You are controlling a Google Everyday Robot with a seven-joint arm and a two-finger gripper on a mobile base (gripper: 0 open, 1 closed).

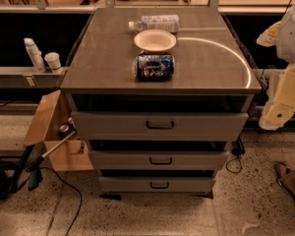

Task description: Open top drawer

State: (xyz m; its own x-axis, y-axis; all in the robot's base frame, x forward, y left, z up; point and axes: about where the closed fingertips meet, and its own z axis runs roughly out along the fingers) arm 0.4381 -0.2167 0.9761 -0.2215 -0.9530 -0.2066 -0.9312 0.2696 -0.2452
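Midway up the right edge, close to the viewer, the gripper (290, 178) shows against the dark background, partly cut by the frame. Whether it is open or closed I cannot tell. Above it the cream and white arm (285, 95) stands near the right side of the grey cabinet (211, 68), apart from it. The gripper is well apart from the top drawer (206, 127), which is the widest front, directly under the cabinet top, with a dark gap above it. Its small dark handle (160, 125) sits at the centre of the front. Two narrower drawers (196, 160) lie below. On the cabinet top a blue can (155, 66) lies on its side, just in front of a white bowl (155, 40). A clear water bottle (155, 22) lies further back. An open cardboard box (46, 122) leans at the cabinet's left side.
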